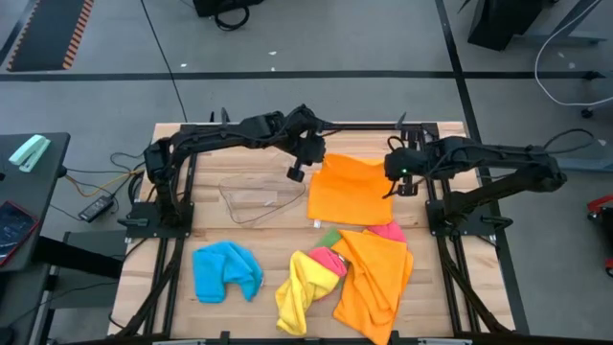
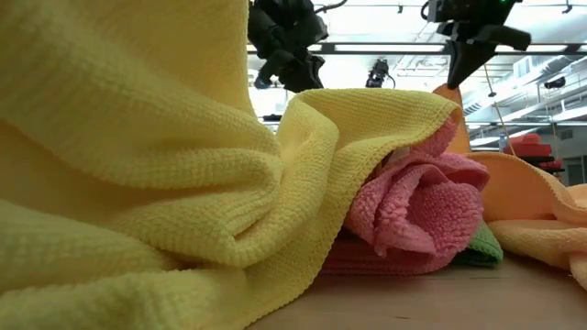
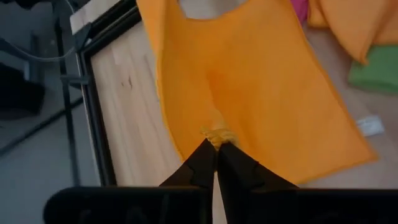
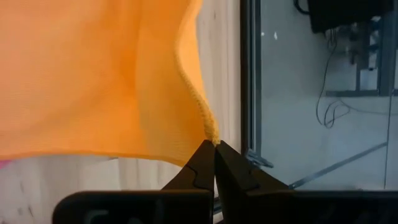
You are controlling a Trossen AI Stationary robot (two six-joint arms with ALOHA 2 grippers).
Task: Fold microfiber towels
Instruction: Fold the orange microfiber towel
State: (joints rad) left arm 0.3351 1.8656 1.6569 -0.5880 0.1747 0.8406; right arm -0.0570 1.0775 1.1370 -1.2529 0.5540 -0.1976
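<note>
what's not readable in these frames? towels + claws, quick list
- Low view: yellow towel fills the left half of the frame and hides the blue towel; only a sliver of the green towel shows under the pink towel.
- High view: left claw and right claw too small to judge grip on the orange towel.
- Clear tub: faint, contents unreadable.

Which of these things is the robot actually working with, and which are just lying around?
Part of the job:
orange towel, pinched by left gripper and right gripper
second orange towel
blue towel
yellow towel
pink towel
green towel

Lying about:
clear plastic tub
</note>
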